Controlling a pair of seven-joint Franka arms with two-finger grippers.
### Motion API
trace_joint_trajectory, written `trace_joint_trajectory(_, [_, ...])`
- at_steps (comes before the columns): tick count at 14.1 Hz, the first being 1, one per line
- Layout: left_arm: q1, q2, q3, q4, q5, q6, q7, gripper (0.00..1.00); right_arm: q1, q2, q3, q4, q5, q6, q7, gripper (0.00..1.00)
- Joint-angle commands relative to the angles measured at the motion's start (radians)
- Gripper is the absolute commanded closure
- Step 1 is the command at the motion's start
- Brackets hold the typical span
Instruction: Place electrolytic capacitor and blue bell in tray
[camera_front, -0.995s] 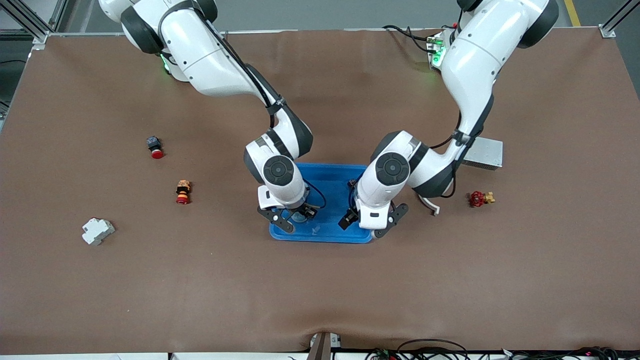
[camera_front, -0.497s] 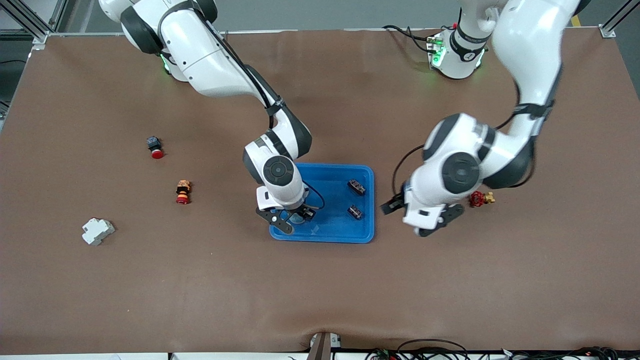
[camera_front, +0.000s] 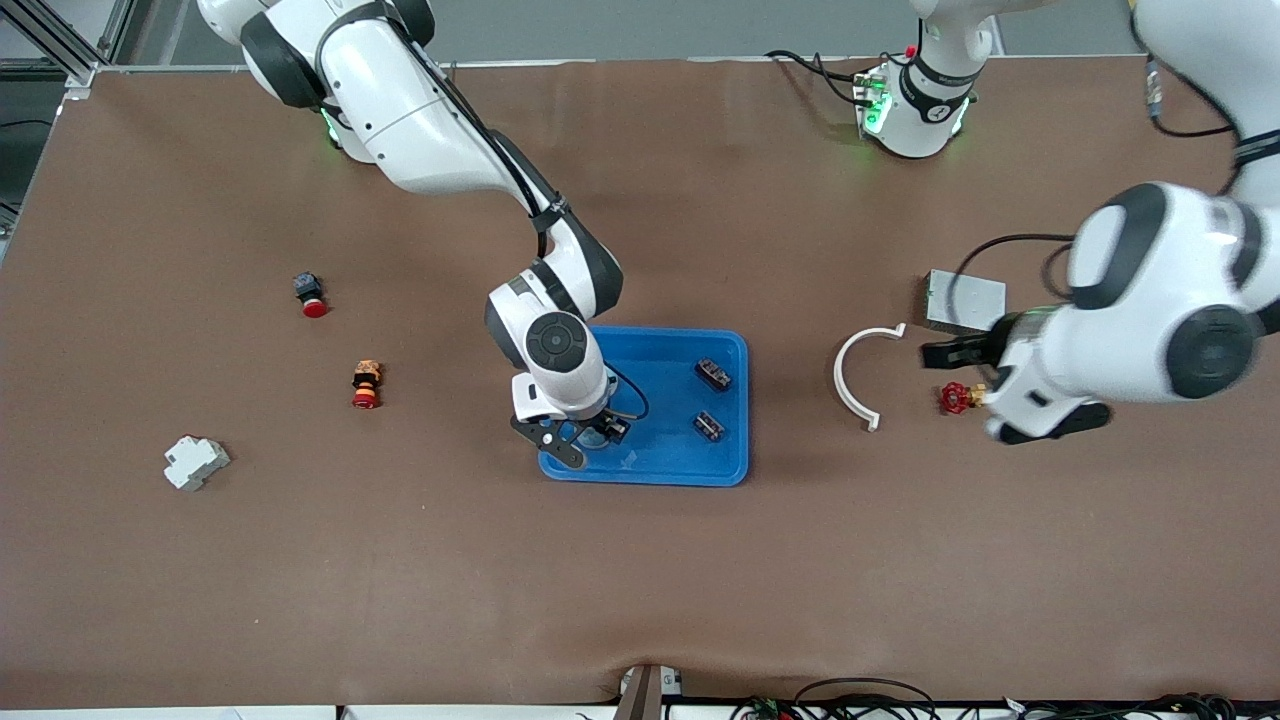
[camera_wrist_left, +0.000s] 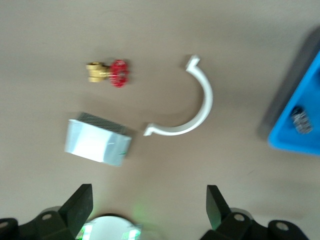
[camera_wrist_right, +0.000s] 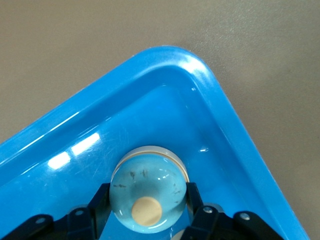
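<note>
The bright-blue tray (camera_front: 660, 465) lies mid-table. My right gripper (camera_front: 585, 436) is down in the tray corner nearest the front camera at the right arm's end, shut on the blue bell (camera_front: 598, 432). In the right wrist view the pale-blue dome with its tan button (camera_wrist_right: 147, 192) sits between my fingers (camera_wrist_right: 192, 197) on the tray floor (camera_wrist_right: 235, 135). Two small dark components (camera_front: 713, 374) (camera_front: 709, 425), the capacitor probably among them, lie in the tray at the left arm's end. My left gripper (camera_front: 1000, 392) is open and empty, high over the red valve; its jaws (camera_wrist_left: 147, 210) stand wide apart.
A white curved clamp (camera_front: 858, 378), a grey metal box (camera_front: 964, 300) and a red-handled brass valve (camera_front: 957, 397) lie toward the left arm's end. A red push-button (camera_front: 310, 297), an orange-red button (camera_front: 366, 385) and a white block (camera_front: 195, 462) lie toward the right arm's end.
My left gripper has swung away from the tray toward the left arm's end and risen, leaving both dark components in the tray. My right gripper has stayed on the bell.
</note>
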Motion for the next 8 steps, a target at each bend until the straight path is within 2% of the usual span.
trace_joint_trajectory(1, [0.127, -0.150, -0.011, -0.150, -0.012, 0.013, 0.194, 0.00, 0.007, 0.018, 0.002, 0.019, -0.010, 0.032, 0.022, 0.00])
trace_joint_trajectory(3, [0.193, -0.221, -0.013, -0.213, -0.012, 0.054, 0.276, 0.00, 0.008, 0.018, 0.002, 0.019, -0.010, 0.032, 0.020, 0.00])
trace_joint_trajectory(6, [0.219, -0.337, -0.013, -0.345, -0.015, 0.163, 0.284, 0.00, 0.010, 0.015, 0.002, 0.020, -0.010, 0.025, 0.014, 0.00])
trace_joint_trajectory(8, [0.223, -0.373, -0.013, -0.370, -0.023, 0.193, 0.284, 0.00, 0.007, 0.002, 0.003, 0.025, -0.007, 0.016, 0.006, 0.00])
